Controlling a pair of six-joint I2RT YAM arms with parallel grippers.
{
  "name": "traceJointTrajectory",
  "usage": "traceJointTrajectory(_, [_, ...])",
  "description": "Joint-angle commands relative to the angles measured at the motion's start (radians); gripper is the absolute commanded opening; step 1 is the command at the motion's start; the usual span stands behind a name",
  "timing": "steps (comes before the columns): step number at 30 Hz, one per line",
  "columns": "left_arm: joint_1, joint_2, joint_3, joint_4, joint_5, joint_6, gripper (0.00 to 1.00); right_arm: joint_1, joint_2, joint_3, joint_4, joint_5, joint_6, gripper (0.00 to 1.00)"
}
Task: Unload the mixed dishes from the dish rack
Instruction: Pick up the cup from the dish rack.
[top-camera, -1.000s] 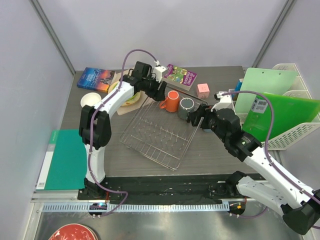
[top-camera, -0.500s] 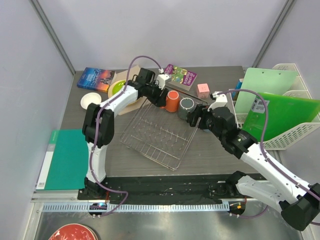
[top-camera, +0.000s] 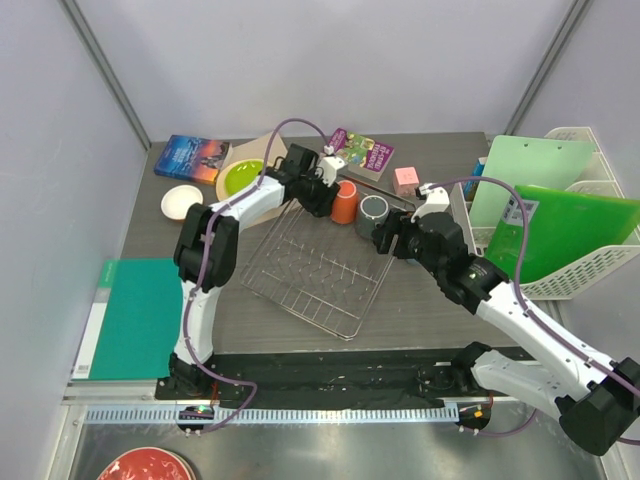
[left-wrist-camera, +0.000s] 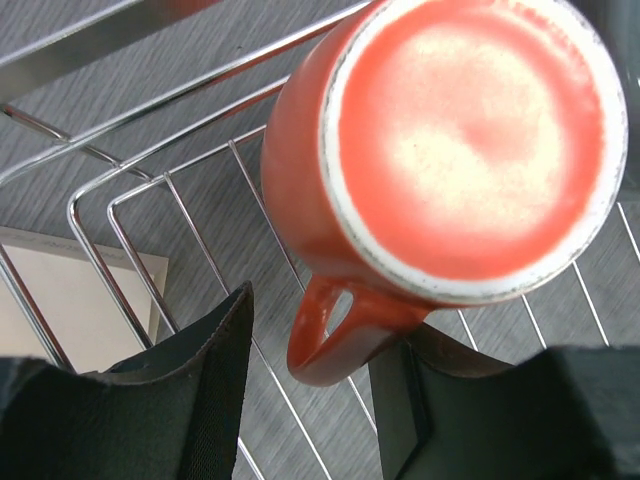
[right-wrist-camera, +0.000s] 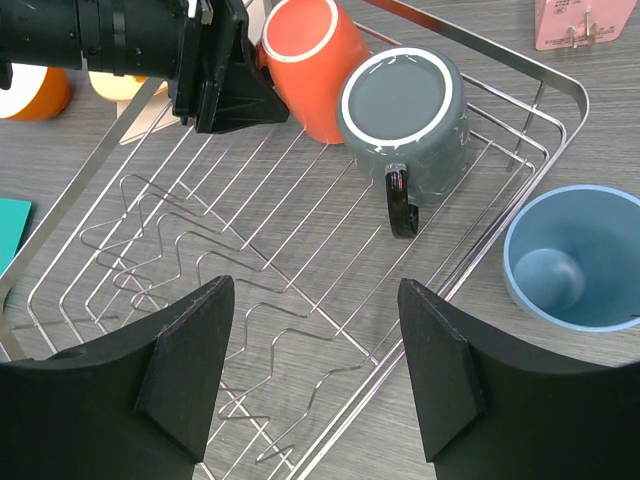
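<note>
The silver wire dish rack (top-camera: 305, 270) lies mid-table. An orange mug (top-camera: 345, 202) and a dark grey mug (top-camera: 374, 214) stand upside down in its far corner. My left gripper (top-camera: 322, 196) is open at the orange mug; in the left wrist view its fingers (left-wrist-camera: 200, 380) straddle the mug's handle (left-wrist-camera: 335, 330). My right gripper (right-wrist-camera: 320, 380) is open and empty above the rack's right side (right-wrist-camera: 250, 250), short of the grey mug (right-wrist-camera: 405, 110). A light blue mug (right-wrist-camera: 572, 255) stands upright on the table beside the rack. The lime green plate (top-camera: 243, 177) lies on the beige plate, with a small white bowl (top-camera: 182, 200) to their left.
Two books (top-camera: 192, 158) and a pink box (top-camera: 405, 179) lie along the back edge. A white basket (top-camera: 590, 265) with green boards stands at the right. A teal folder (top-camera: 130, 315) lies at the left. A red bowl (top-camera: 145, 466) sits below the table's front edge.
My left gripper moved down to the orange mug's handle, uncovering the green plate. My right gripper shifted a little left, over the rack's edge.
</note>
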Motion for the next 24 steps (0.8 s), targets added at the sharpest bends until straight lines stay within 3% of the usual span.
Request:
traceJointTrajectory(1, [-0.011, -0.019, -0.008, 0.095, -0.025, 0.016, 0.48, 0.005, 0.001, 0.004, 0.034, 0.002, 0.013, 0.71])
traceJointTrajectory(5, [-0.016, -0.013, -0.008, 0.098, -0.034, 0.017, 0.47, 0.004, 0.002, 0.001, 0.036, 0.005, 0.013, 0.72])
traceJointTrajectory(8, [-0.017, -0.004, -0.012, 0.1, -0.04, 0.011, 0.35, 0.004, -0.001, -0.006, 0.034, 0.006, 0.014, 0.72])
traceJointTrajectory(9, [-0.017, 0.001, -0.017, 0.101, -0.043, 0.01, 0.27, 0.004, -0.004, -0.008, 0.034, 0.006, 0.013, 0.72])
traceJointTrajectory(15, [-0.019, -0.001, -0.048, 0.123, -0.047, -0.016, 0.09, 0.004, -0.013, -0.011, 0.027, 0.012, 0.016, 0.72])
traceJointTrajectory(20, [-0.019, -0.038, -0.066, 0.139, -0.062, -0.021, 0.0, 0.005, -0.017, -0.016, 0.027, 0.014, 0.022, 0.72])
traceJointTrajectory(24, [-0.019, -0.088, -0.078, 0.142, -0.073, -0.027, 0.0, 0.004, -0.017, -0.013, 0.027, 0.012, 0.025, 0.72])
